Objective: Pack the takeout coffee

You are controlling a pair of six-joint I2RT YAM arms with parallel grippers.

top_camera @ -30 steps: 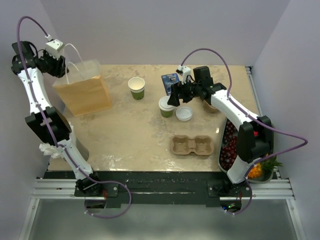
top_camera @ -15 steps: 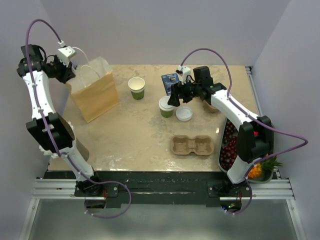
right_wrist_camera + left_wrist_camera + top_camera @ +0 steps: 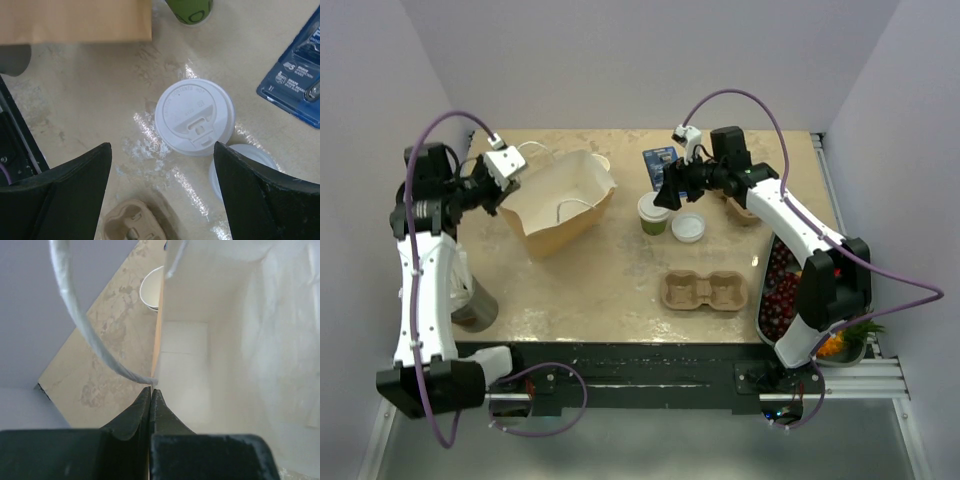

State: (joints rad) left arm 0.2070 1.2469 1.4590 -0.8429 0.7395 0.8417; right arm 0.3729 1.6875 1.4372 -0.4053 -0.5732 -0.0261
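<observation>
The takeout coffee [image 3: 651, 212], a green cup with a white lid, stands mid-table. From above in the right wrist view, its lid [image 3: 195, 117] lies between and ahead of my fingers. My right gripper [image 3: 666, 196] hovers open over it, touching nothing [image 3: 162, 150]. My left gripper [image 3: 503, 185] is shut on the rim of the brown paper bag [image 3: 560, 200], which is tipped with its white inside showing [image 3: 200, 340]. The pinch shows in the left wrist view [image 3: 151, 392]. The lidless green cup [image 3: 151, 287] stands just beyond the bag [image 3: 190, 10].
A loose white lid [image 3: 688, 228] lies right of the coffee. A pulp cup carrier [image 3: 705, 292] sits nearer the front. A blue pack [image 3: 660, 160] lies at the back. A tray of red fruit [image 3: 780, 290] is at the right edge. A grey cylinder [image 3: 475, 305] stands at the left.
My left arm has swung the bag right toward the table's middle and tipped it, so its open mouth shows and it partly hides the lidless cup. My right gripper has barely moved.
</observation>
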